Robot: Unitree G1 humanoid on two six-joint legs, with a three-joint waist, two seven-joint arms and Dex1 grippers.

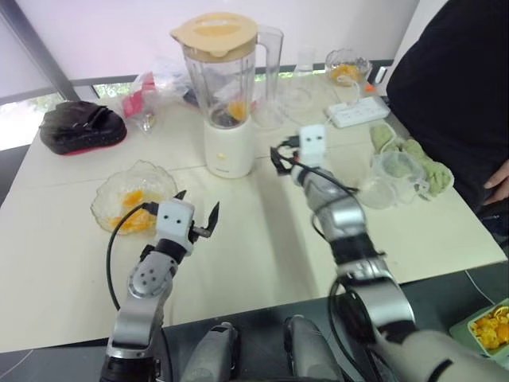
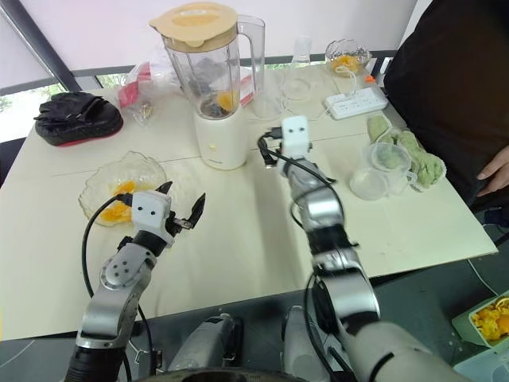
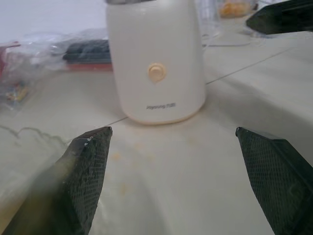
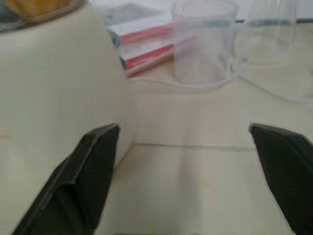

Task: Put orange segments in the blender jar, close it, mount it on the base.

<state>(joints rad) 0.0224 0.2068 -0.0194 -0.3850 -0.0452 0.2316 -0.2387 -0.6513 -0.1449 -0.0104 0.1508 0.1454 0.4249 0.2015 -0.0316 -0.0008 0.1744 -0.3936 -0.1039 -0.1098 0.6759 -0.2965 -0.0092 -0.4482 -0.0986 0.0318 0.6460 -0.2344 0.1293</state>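
Left tool (image 1: 197,205) spread wide, empty, above the cream tabletop (image 1: 262,247), near the ruffled glass bowl of orange segments (image 1: 131,199). Right tool (image 1: 276,159) wide, empty, just beside the white blender base (image 1: 229,147). Clear beige-lidded blender jar (image 1: 223,79) sits on that base.

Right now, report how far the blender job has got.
Looks essentially done: orange segments sit inside the clear plastic blender jar, its beige lid is on, and the jar stands on the white base. Nothing in hand: left gripper and right gripper are open and empty. Nothing obvious is left; some segments lie in the glass bowl.
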